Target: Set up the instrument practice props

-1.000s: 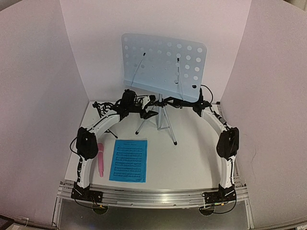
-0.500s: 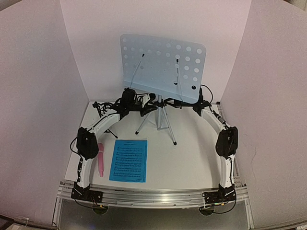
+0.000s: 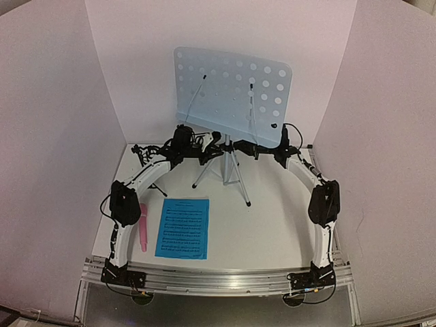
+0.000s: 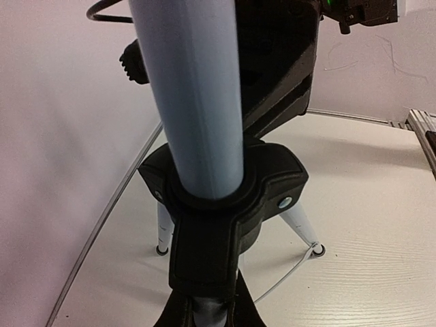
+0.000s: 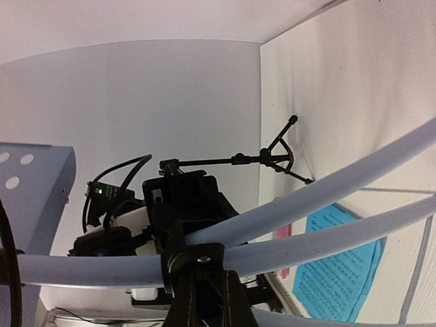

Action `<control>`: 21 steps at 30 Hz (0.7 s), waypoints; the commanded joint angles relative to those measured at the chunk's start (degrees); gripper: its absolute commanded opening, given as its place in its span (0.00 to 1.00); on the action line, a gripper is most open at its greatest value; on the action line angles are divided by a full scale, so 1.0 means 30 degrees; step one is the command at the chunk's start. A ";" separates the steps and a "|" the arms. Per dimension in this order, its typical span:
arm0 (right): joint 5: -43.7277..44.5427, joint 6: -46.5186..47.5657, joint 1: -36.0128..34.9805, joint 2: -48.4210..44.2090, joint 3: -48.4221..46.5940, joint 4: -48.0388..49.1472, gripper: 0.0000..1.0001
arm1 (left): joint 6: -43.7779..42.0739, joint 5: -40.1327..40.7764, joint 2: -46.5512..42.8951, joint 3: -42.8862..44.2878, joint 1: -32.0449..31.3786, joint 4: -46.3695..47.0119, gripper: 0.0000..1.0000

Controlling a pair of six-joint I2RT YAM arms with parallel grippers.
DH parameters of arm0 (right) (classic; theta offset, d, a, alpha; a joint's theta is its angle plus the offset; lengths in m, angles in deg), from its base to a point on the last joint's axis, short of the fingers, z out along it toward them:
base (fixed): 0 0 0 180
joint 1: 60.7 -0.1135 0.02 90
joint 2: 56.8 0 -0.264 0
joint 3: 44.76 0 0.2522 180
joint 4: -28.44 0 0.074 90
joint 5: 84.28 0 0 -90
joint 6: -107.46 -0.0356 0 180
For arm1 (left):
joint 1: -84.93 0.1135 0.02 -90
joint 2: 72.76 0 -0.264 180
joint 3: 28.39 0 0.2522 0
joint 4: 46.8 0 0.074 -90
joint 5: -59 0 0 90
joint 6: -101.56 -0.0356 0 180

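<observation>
Now both claws grip the music stand, and tipping is the worry.
It stands upright at the back of the table. The left gripper is pinched on its pale tubing beside the black leg hub. The right gripper seems clamped at a leg joint, though that view is cramped. Uneven pulls could topple the top-heavy stand or bend or skid a slim leg. The sheet music and pink microphone lie flat, well apart.
</observation>
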 commanded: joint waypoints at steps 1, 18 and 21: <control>0.1358 -0.5725 -0.0294 -0.0114 0.0604 -0.1851 0.00 | -0.1499 -0.0308 0.0402 0.0753 -0.0185 -0.0585 0.00; 0.4261 -0.0261 0.0883 -0.5589 0.3620 -0.1819 0.66 | -0.1904 -0.0955 -0.0167 0.0727 -0.0070 -0.1195 0.00; 0.3801 0.1945 0.1152 -0.6140 0.4244 -0.1825 0.66 | -0.1846 -0.1068 -0.0426 0.0433 -0.0041 -0.1111 0.00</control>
